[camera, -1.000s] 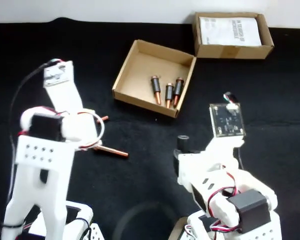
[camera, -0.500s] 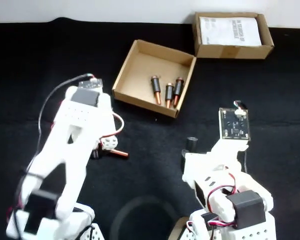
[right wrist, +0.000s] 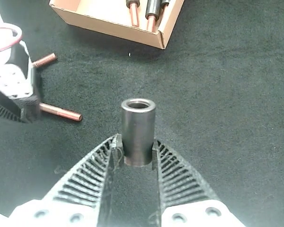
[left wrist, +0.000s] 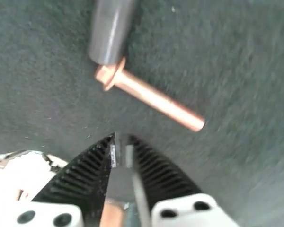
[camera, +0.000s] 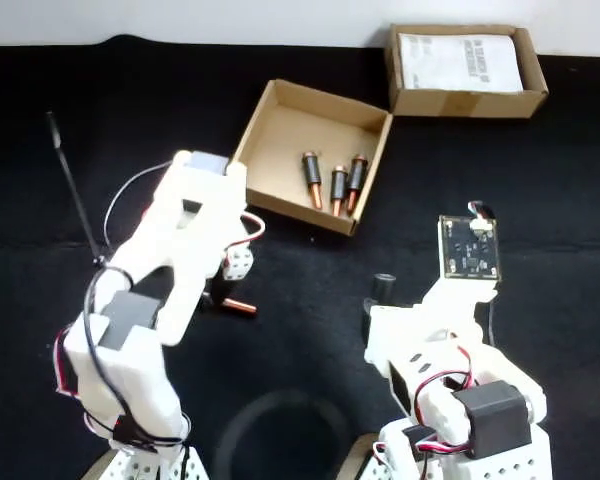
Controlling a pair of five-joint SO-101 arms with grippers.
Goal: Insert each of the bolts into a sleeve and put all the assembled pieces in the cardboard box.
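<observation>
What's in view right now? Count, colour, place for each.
cardboard box: 1, brown, open, mid table
assembled pieces: 3, dark sleeves on copper bolts, inside that box
second cardboard box: 1, brown, far right, white sheet inside
loose bolts: 2, copper, on the cloth by the left gripper
loose sleeve: 1, dark grey, at one bolt's head
held sleeve: 1, dark grey, upright
table cloth: 1, black
left gripper: shut, short of a bolt
right gripper: shut on held sleeve

- A black, felt-like cloth covers the surface (camera: 540, 200), evenly lit.
- A pale wall (camera: 230, 20) runs behind the surface's far edge.
- A small cardboard carton (camera: 467, 102) holding a printed sheet (camera: 458, 62) sits at the surface's far edge.
</observation>
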